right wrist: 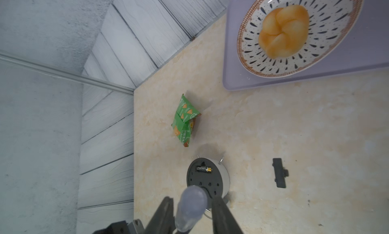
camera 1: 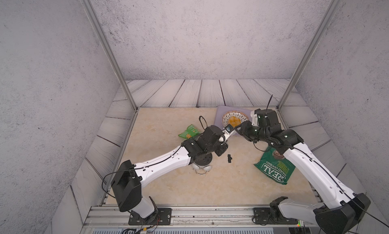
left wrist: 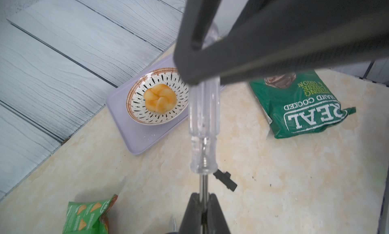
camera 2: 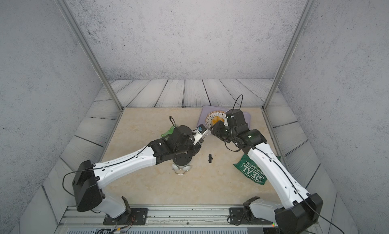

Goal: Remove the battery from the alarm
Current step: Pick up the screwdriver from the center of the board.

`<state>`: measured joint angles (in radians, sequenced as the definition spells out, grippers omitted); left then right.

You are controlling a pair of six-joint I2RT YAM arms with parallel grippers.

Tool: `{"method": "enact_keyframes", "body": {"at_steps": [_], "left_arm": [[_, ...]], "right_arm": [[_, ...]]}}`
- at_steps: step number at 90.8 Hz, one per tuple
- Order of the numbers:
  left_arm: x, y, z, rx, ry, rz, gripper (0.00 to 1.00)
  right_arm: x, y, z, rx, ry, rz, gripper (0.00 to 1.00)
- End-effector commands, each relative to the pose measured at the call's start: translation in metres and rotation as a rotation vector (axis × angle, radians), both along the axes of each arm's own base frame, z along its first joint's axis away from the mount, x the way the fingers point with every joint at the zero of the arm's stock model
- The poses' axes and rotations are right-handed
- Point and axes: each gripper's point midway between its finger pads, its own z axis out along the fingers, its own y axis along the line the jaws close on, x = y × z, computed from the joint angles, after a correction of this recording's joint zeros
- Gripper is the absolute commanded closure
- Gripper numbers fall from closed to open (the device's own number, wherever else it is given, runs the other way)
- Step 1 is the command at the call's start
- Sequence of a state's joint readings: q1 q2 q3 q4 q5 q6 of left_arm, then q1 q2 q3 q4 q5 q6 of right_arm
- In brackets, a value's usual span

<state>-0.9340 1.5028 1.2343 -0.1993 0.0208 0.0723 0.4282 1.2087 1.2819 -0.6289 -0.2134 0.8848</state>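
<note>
1. The battery (right wrist: 204,169) sits in its open slot on the black back of the alarm (right wrist: 207,180), which lies face down on the counter (right wrist: 294,127). In both top views the left arm (camera 1: 164,161) hides the slot. Only the alarm's back and bells peek out.
2. Long axis: it runs crosswise to the legs-to-bells line, up by the legs. The gold end points roughly toward the loose black cover (right wrist: 280,173) lying nearby.
3. The left jaws are clamped tight on the metal shaft of the screwdriver (left wrist: 204,117). The right jaws stand apart on either side of its clear handle, and a gap shows, so they're not pinching it.
4. The bit that matters: the alarm is lower down and closer to the robot's bases than both sets of jaws. The left wrist hangs almost right over it, while the right arm (camera 1: 315,169) is further off, out by the patterned dish (right wrist: 248,60). My guess is the right arm takes the screwdriver, swings the tip down and levers at one end of the battery.
</note>
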Motion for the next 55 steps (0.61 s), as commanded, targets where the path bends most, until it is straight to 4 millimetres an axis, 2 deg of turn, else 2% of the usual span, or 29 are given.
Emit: {"method": "enact_keyframes", "body": {"at_steps": [1, 10, 17, 27, 43, 55], "left_arm": [[-0.004, 0.031, 0.029, -0.109, 0.028, -0.081, 1.00], [-0.010, 0.044, 0.048, -0.235, 0.096, -0.167, 1.00], [-0.015, 0.048, 0.055, -0.281, 0.145, -0.223, 1.00], [-0.022, 0.047, 0.068, -0.344, 0.205, -0.298, 1.00], [-0.033, 0.038, 0.076, -0.368, 0.272, -0.388, 1.00], [-0.035, 0.035, 0.076, -0.376, 0.294, -0.414, 1.00]], "right_arm": [[-0.011, 0.000, 0.037, -0.025, -0.201, 0.177, 0.46], [-0.025, 0.017, 0.060, 0.077, -0.319, 0.377, 0.31], [-0.030, 0.036, 0.068, 0.181, -0.342, 0.499, 0.25], [-0.026, 0.053, 0.076, 0.293, -0.349, 0.592, 0.25], [-0.022, 0.069, 0.088, 0.315, -0.404, 0.634, 0.22], [-0.015, 0.078, 0.073, 0.298, -0.345, 0.625, 0.27]]}}
